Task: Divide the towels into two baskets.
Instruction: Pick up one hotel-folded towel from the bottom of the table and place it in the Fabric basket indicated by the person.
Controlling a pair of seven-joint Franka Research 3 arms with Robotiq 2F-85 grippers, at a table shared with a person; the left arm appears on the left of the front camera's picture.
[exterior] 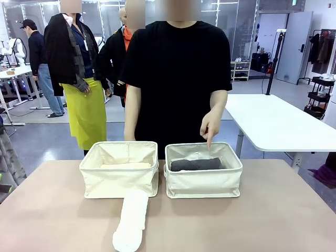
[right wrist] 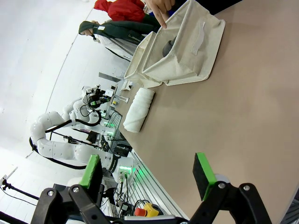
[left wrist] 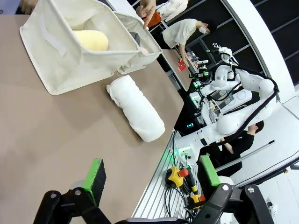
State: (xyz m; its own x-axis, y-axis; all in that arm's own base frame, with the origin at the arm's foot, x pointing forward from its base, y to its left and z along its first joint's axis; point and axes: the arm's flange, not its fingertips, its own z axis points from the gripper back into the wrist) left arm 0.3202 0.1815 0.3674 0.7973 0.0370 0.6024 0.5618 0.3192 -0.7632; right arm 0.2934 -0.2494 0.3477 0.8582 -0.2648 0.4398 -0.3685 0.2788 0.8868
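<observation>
Two cream canvas baskets stand side by side mid-table. The left basket (exterior: pixel 119 178) (left wrist: pixel 65 56) holds a yellow towel (exterior: pixel 126 165) (left wrist: pixel 91 40). A dark grey towel (exterior: pixel 196 164) (right wrist: pixel 167 46) lies in the right basket (exterior: pixel 203 181) (right wrist: pixel 187 51). In front of the left basket, a white rolled towel (exterior: pixel 130 220) (left wrist: pixel 135 108) (right wrist: pixel 138 109) lies on the table. The person's hand (exterior: pixel 210 128) points a finger down into the right basket. My left gripper (left wrist: pixel 152 175) and right gripper (right wrist: pixel 147 170) both hang open and empty above the table's near side, well back from the towel.
The tan table (exterior: pixel 273 215) has bare room to either side of the baskets. The person in black stands at the far edge behind them. A white table (exterior: pixel 273 123) stands beyond at the right.
</observation>
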